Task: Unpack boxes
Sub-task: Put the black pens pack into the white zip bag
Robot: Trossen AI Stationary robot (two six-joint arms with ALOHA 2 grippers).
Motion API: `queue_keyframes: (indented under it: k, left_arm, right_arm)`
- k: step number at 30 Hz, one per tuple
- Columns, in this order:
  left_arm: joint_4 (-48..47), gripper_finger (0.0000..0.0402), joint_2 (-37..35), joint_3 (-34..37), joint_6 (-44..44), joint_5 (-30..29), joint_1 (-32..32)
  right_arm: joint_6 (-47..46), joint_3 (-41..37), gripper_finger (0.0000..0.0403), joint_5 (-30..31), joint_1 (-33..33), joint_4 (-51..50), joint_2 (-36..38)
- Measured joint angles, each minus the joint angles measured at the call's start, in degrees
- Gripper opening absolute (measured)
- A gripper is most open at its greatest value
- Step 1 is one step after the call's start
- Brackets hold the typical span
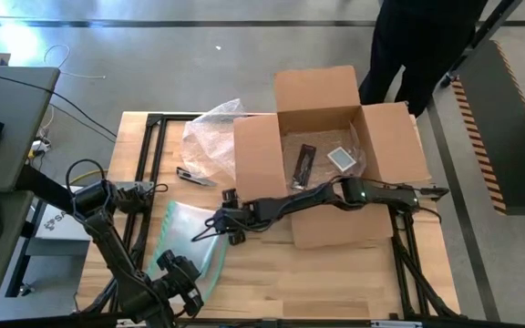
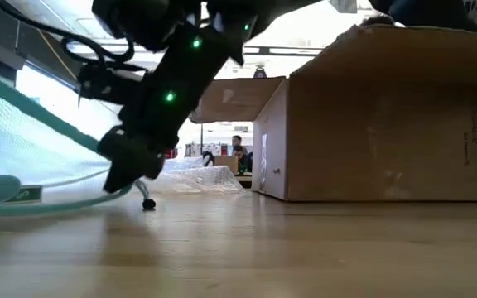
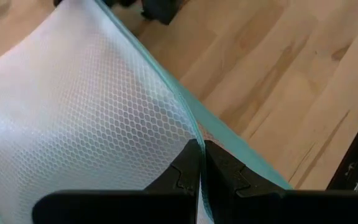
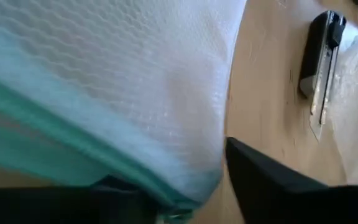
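Note:
The brown cardboard box [image 1: 335, 155] stands open at the table's far right, flaps spread, with a black item [image 1: 303, 164] and a small grey packet [image 1: 342, 159] inside. A clear pouch with a teal edge [image 1: 190, 239] lies left of it. My left gripper [image 1: 179, 269] is shut on the pouch's near end. My right gripper [image 1: 221, 221] reaches across the front of the box to the pouch's far end. In its wrist view its fingers [image 4: 266, 174] stand apart on either side of that end [image 4: 191, 180]. My left gripper pinches the pouch's teal edge [image 3: 193, 134] between its two shut fingers, coming from the table's near side and slanting down. That end is raised off the table, and the pouch slopes down to its far part [image 2: 23, 197] on the wood. My right gripper's fingers flank the pouch's far end, and I cannot tell whether they touch it.
A box cutter [image 1: 194, 176] lies on the table just beyond the pouch, beside a crumpled bubble wrap sheet [image 1: 212, 132] at the box's left. A person [image 1: 417, 46] stands past the table's far edge. Bare wood [image 1: 317, 282] lies near the front.

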State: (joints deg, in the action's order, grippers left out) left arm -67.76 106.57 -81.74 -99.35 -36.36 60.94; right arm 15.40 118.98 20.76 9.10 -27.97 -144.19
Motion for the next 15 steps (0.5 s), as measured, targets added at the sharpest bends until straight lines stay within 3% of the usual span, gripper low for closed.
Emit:
queue_keyframes:
  k: [4, 10, 15]
  left_arm:
    - [-4.31, 0.0000, -0.08, -3.33, 1.77, -0.53, 0.50]
    - [-21.95, 0.0000, -0.75, -11.19, -5.00, -4.42, 2.09]
    - [-21.16, 0.0000, -1.38, -11.63, -3.14, -6.09, 2.63]
  right_arm:
    - [-0.54, -0.06, 0.0022, -0.89, 0.57, -7.18, 4.47]
    - [-8.99, 1.18, 0.0015, -3.26, 1.09, -13.17, 16.25]
    - [-9.44, 1.26, 0.0013, -4.84, 0.83, -14.54, 19.53]
